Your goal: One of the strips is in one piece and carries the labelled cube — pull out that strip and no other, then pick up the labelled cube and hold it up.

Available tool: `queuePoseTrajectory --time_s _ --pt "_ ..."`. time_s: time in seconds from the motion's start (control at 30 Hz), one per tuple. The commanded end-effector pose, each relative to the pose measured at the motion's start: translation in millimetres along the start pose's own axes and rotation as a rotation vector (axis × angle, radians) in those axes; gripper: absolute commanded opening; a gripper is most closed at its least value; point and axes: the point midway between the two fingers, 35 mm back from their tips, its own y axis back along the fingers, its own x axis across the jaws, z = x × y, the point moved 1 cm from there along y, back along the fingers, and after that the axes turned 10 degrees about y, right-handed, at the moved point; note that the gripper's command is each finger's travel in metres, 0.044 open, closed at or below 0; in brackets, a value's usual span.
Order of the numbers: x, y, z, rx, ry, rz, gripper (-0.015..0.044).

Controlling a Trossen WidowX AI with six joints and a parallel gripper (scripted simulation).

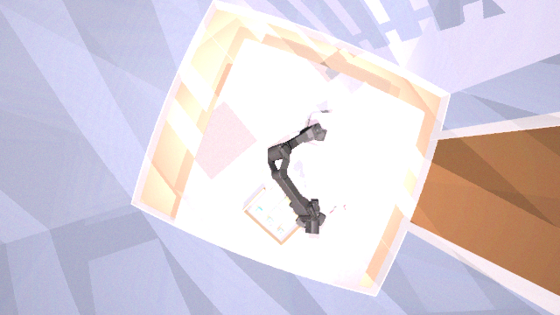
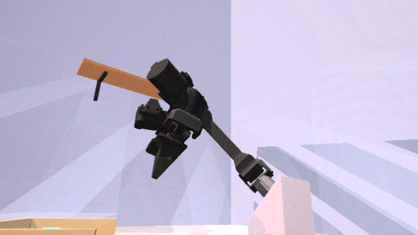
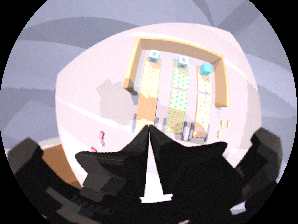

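Note:
My gripper [image 2: 155, 177] [image 3: 148, 127] is shut and empty, high above the table. In the wrist view, its tips overlap the near end of a plain tan strip [image 3: 149, 82], which has a pale cube with a dark mark [image 3: 154, 56] at its far end. The middle strip with teal dots [image 3: 178, 101] shows a seam across it and carries another pale marked cube [image 3: 183, 61]. The right strip with small dots [image 3: 202, 106] also shows a seam; a teal cube [image 3: 205, 69] stands at its far end. The marks are too small to read.
A wooden wall [image 1: 262, 227] [image 2: 75, 223] [image 3: 175, 45] surrounds the strips' far ends. Grey upright pieces [image 3: 186, 131] stand by their near ends. Small yellow blocks [image 3: 223, 124] lie right, a red-and-white piece [image 3: 101, 135] left. A pink block [image 2: 297, 205] stands near the arm's base.

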Motion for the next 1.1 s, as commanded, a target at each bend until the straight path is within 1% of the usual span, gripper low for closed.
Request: queuePoseTrajectory --time_s 0.0,0.13,0.2,0.43,1.07 --pt "10 -21 -3 0.132 -0.049 -0.020 0.0000" --pt "18 -43 -9 0.283 -0.113 -0.068 0.0000" --pt "20 -50 -12 0.332 -0.134 -0.088 0.0000" --pt "20 -53 -13 0.338 -0.136 -0.091 0.0000" --pt "18 -83 -22 0.338 -0.136 -0.091 0.0000"
